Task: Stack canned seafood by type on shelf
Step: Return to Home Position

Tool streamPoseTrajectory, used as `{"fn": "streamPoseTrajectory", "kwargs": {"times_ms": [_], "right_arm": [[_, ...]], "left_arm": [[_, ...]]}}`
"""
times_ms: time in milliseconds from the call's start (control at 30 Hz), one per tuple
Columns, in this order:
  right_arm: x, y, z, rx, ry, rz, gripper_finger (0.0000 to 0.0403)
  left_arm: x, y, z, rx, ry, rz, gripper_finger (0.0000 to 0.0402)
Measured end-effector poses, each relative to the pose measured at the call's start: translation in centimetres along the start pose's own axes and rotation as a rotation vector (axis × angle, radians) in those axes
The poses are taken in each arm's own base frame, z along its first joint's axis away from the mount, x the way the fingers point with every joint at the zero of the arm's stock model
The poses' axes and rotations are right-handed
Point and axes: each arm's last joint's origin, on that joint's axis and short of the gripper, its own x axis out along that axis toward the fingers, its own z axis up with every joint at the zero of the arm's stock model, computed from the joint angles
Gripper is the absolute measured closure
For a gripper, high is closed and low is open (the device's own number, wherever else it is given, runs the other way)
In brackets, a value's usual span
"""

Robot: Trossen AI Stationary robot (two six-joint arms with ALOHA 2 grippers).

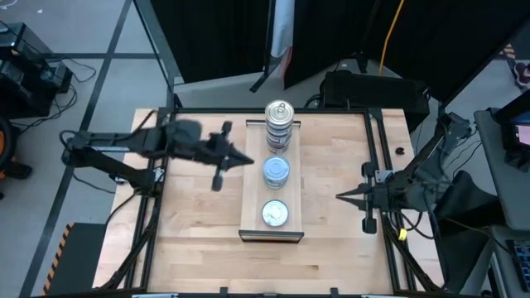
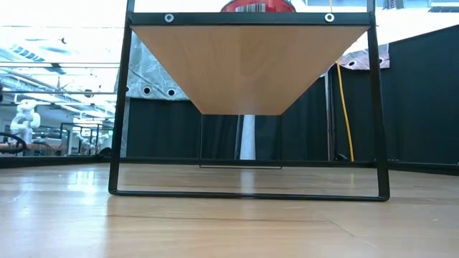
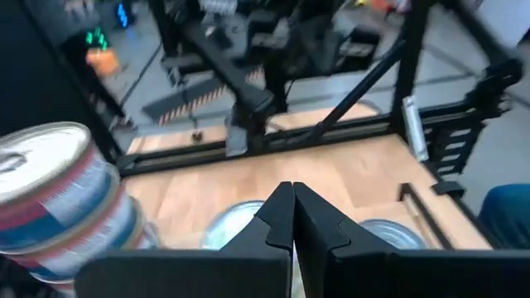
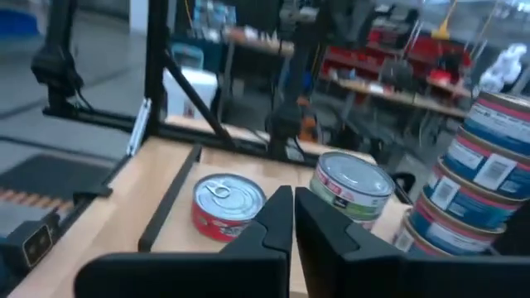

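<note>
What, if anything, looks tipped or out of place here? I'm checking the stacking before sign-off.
Nothing stands out. The tall stack, middle stack and red can stand upright on the shelf; the left claw and right claw hang clear.

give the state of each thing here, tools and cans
left tool: shut, empty, beside shelf
right tool: shut, empty, clear of shelf
tall can stack: upright, one end of shelf
green-white cans: stacked upright, mid shelf
red can: upright, other end
shelf: level, holding all cans
</note>
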Motion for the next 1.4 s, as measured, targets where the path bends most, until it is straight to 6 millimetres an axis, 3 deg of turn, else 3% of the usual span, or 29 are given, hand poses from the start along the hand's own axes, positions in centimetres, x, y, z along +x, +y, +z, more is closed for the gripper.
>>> {"fn": "streamPoseTrajectory", "kwargs": {"times_ms": [167, 333, 467, 667, 833, 1033, 1400], "right_arm": [[0.4, 0.1, -4.2, 0.004, -0.15, 0.061, 0.0401], [1.1, -1.1, -7.3, 0.023, -0.349, 0.033, 0.0402], [1.9, -2.4, -9.7, 0.03, -0.353, -0.015, 0.0402], [3.4, -3.8, -11.2, 0.124, -0.281, -0.027, 0.0403], [4.5, -4.1, -12.6, 0.151, -0.175, 0.021, 0.0403], [4.9, -4.7, -13.5, 0.195, -0.093, 0.068, 0.0403], [4.5, -5.2, -15.3, 0.31, -0.045, 0.063, 0.0403]], "left_arm": [[-2.2, -2.1, -4.5, 0.008, -0.125, -0.008, 0.0399], [-4.9, -3.0, -10.0, -0.022, -0.223, 0.069, 0.0399], [-6.1, -3.4, -14.1, -0.056, -0.25, 0.09, 0.0399], [-6.6, -3.8, -18.4, -0.067, -0.271, 0.161, 0.04], [-6.7, -4.0, -20.6, -0.044, -0.353, 0.186, 0.04], [-6.7, -4.1, -22.6, -0.011, -0.302, 0.253, 0.04], [-6.9, -4.4, -25.4, -0.051, -0.287, 0.267, 0.04]]}}
